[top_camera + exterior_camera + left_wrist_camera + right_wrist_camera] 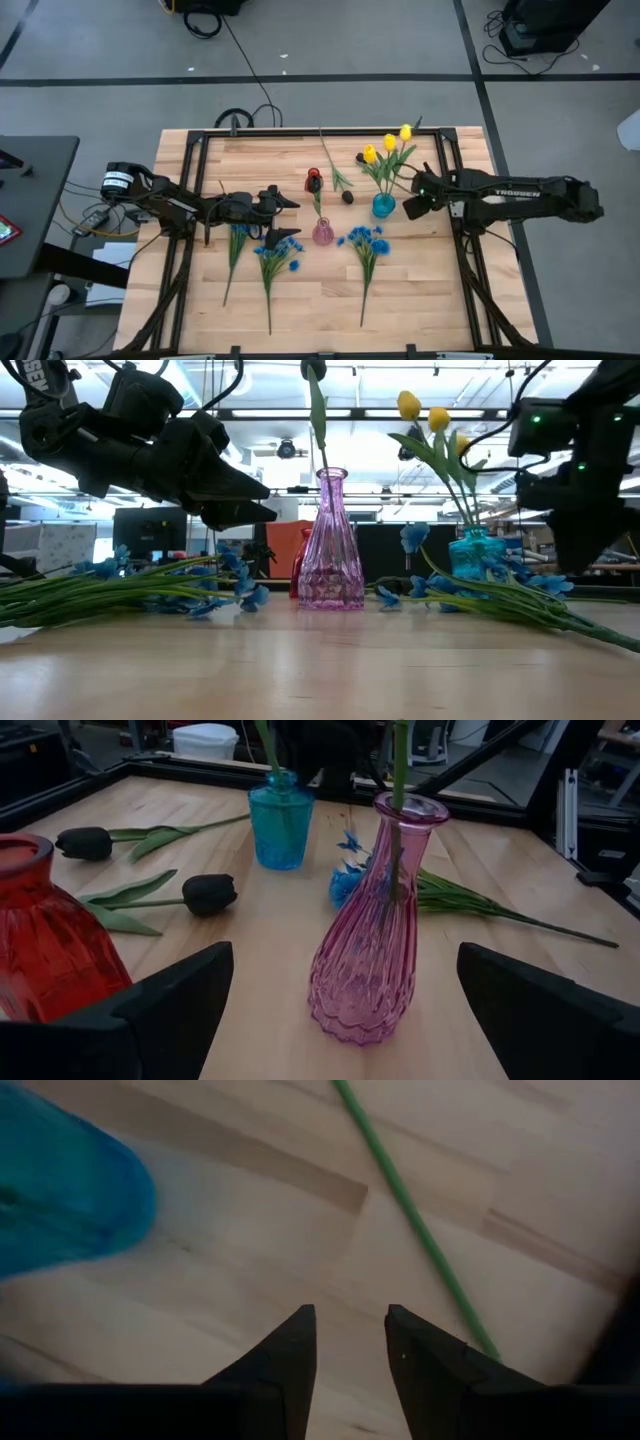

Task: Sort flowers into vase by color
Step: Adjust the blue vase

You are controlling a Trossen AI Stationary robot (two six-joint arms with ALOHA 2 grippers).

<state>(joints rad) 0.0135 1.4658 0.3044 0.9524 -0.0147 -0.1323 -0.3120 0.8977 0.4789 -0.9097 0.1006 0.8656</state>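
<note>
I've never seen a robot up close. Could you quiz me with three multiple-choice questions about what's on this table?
1. Where do the yellow tulips stand?
A) red glass vase
B) teal glass vase
C) flat on the table

2. How many bunches of small blue blossoms lie on the wooden table?
A) three
B) one
C) five

3. The left tool is:
A) clamped on a stem
B) holding a vase
C) open, empty

Answers:
1. B, their stems rise from the teal vase.
2. A, the high view shows three.
3. C, its fingers stand wide apart, gripping nothing.
</note>
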